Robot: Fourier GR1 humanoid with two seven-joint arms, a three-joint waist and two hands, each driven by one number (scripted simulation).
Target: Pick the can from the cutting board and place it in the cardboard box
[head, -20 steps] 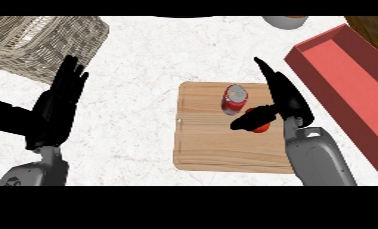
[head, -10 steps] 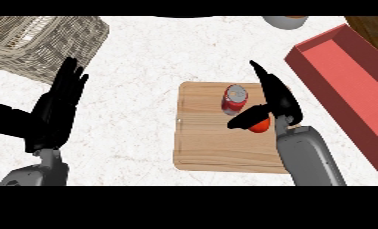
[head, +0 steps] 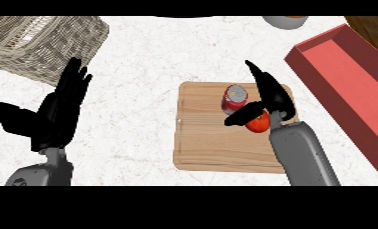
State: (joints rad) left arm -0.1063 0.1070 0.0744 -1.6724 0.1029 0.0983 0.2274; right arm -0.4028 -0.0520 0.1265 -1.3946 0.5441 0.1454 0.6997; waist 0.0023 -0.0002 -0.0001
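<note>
A red can (head: 235,98) with a silver top stands upright on the wooden cutting board (head: 214,138), toward its far edge. My right hand (head: 270,95) hovers just right of the can, fingers straight and pointing away, thumb reaching out below the can without closing on it. A red tomato (head: 258,122) lies on the board, partly hidden under that hand. The red box (head: 341,78) with a pink inside lies at the right edge. My left hand (head: 60,108) rests open at the left, fingers up.
A wicker basket (head: 44,45) fills the far left corner. A grey bowl (head: 284,21) peeks in at the top right. White marble counter (head: 148,63) lies between the basket and the board.
My right hand has slid left toward the can, its thumb now reaching under the can's near side. The left hand has shifted slightly to the right.
</note>
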